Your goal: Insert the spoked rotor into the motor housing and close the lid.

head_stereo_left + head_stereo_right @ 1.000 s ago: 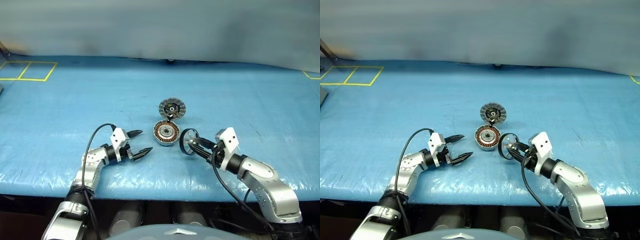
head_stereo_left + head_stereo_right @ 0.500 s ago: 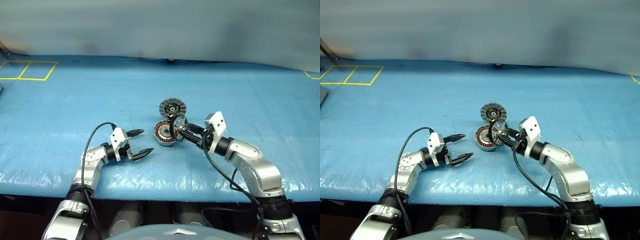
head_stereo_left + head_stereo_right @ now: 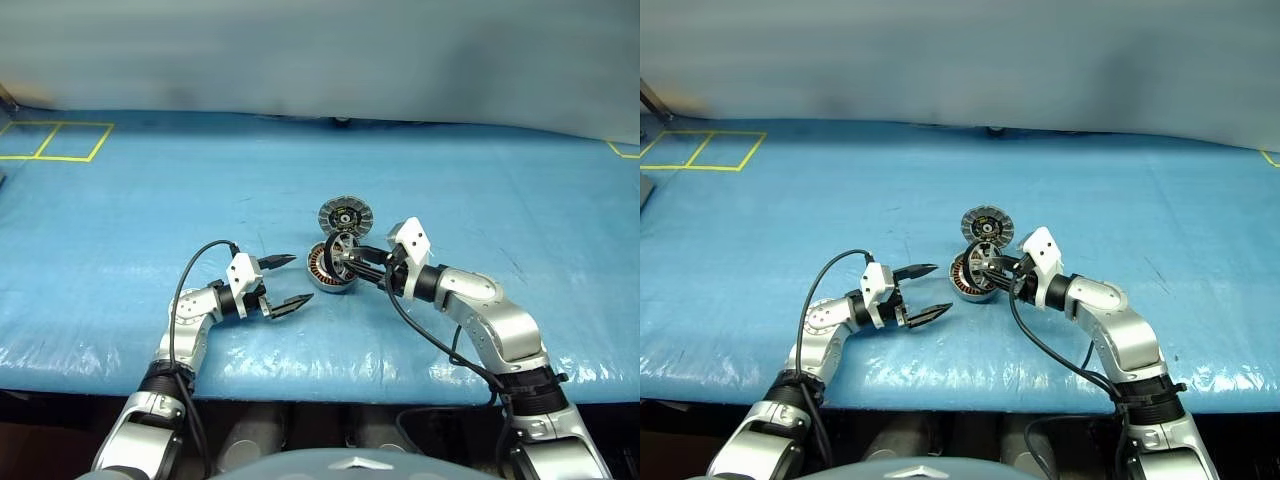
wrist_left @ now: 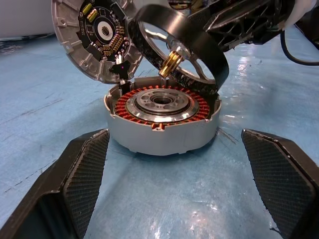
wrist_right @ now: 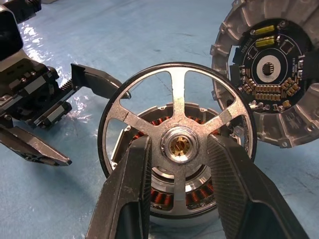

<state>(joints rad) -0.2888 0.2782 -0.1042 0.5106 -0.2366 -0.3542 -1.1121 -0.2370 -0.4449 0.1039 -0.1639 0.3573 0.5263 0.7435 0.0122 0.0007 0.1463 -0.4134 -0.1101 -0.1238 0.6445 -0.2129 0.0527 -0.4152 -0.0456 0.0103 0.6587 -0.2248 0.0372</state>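
No writing can be read. The spoked rotor (image 5: 177,144) is held by the right gripper (image 5: 175,164) over the motor housing (image 4: 162,119). The left gripper (image 3: 288,283) is spread wide, empty.

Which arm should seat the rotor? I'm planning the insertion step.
Right: its fingers already grip the spoked rotor by the hub, tilted above the motor housing. The left gripper is open and empty beside it.

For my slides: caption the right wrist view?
Right gripper holds the spoked rotor over the open motor housing, lid up.
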